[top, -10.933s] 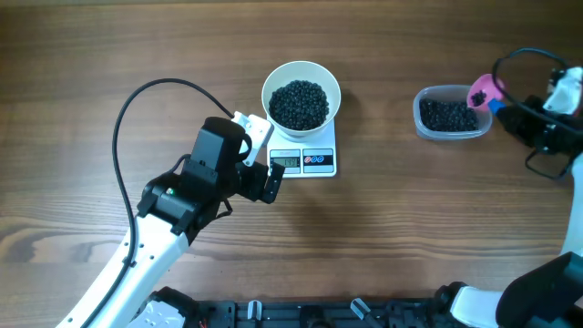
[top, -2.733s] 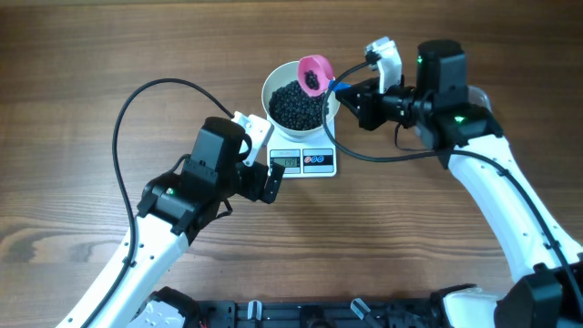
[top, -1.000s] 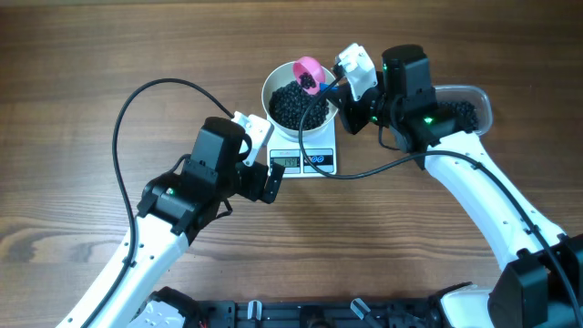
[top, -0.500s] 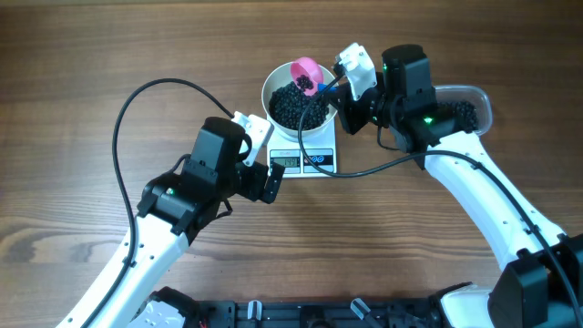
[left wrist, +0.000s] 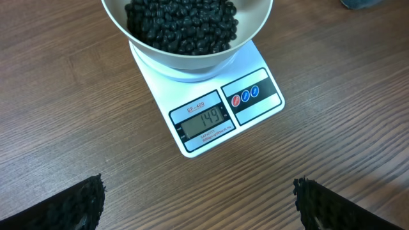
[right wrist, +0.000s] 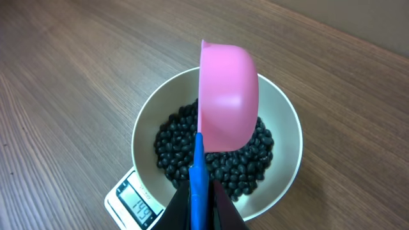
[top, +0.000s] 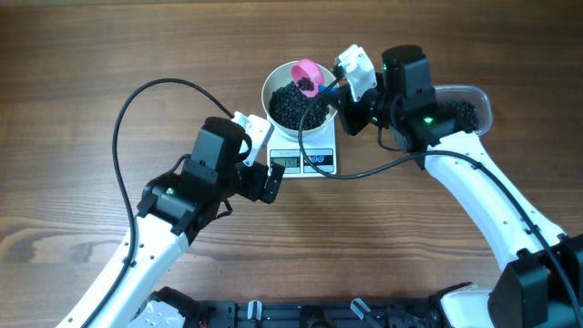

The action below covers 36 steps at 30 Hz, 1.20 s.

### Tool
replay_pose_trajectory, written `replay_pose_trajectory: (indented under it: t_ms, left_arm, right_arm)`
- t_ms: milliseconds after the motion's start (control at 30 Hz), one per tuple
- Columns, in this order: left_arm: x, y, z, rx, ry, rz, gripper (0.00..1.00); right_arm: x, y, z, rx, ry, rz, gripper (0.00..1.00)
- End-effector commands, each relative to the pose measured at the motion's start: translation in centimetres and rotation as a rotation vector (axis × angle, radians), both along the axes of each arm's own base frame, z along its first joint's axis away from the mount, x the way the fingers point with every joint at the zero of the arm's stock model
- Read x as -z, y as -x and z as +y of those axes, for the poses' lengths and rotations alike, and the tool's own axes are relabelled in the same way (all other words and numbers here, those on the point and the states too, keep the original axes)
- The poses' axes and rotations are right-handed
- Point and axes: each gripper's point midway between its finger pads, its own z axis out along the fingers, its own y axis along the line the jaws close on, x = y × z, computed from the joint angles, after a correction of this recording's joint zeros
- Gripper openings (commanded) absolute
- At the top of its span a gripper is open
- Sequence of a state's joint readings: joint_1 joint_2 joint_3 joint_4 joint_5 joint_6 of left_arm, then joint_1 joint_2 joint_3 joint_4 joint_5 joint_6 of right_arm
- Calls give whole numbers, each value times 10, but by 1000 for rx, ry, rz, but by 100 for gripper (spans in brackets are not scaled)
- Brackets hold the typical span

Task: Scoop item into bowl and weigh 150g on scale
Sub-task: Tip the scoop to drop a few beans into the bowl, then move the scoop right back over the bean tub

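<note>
The right gripper (right wrist: 203, 207), clamped on the handle (right wrist: 198, 166), holds the scoop (right wrist: 227, 96) tipped over the bowl (right wrist: 285, 121) of beans (right wrist: 169, 150) at its 12 o'clock.

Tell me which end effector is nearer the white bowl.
Right. The right end effector holds the pink scoop over the bowl, by its rim. The left end effector hangs open in front of the scale, apart from the bowl.

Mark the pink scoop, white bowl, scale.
Pink plastic scoop (right wrist: 227, 96), blue handle: right wrist view, back of its cup.
Round white deep bowl (right wrist: 144, 131): right wrist view, bare inner wall, left side.
Small white rectangular digital scale (left wrist: 203, 120): left wrist view, grey display.
</note>
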State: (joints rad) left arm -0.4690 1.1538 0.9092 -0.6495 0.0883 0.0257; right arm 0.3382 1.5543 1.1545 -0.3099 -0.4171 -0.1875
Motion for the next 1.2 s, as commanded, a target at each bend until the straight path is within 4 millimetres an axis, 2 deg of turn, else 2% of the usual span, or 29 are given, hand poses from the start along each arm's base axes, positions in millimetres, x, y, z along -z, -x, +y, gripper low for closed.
replay_pose_trajectory:
  t_ms: [0, 100, 233, 400, 567, 867, 1067, 1167]
  left_arm:
    - [-3, 1, -2, 22, 3, -14, 100]
    - [-3, 1, -2, 22, 3, -13, 100]
    - [-3, 1, -2, 22, 4, -13, 100]
    - [-3, 1, -2, 22, 3, -14, 100]
    - [-3, 1, -2, 22, 3, -14, 100]
    - [-3, 1, -2, 22, 3, -14, 100]
    - [-3, 1, -2, 22, 3, -14, 100]
    - [-3, 1, -2, 22, 3, -14, 100]
  right_arm:
    - [-1, -2, 4, -6, -5, 5, 4]
    - [-1, -8, -1, 60, -16, 19, 4]
    - [-4, -9, 1, 52, -28, 7, 4]
    - [-2, 1, 8, -58, 2, -21, 4]
    - [-4, -1, 8, 26, -73, 53, 4]
    - [-6, -2, 8, 48, -95, 70, 4]
    - [-8, -5, 4, 248, -285, 284, 4]
    - [-21, -2, 4, 245, -419, 382, 4]
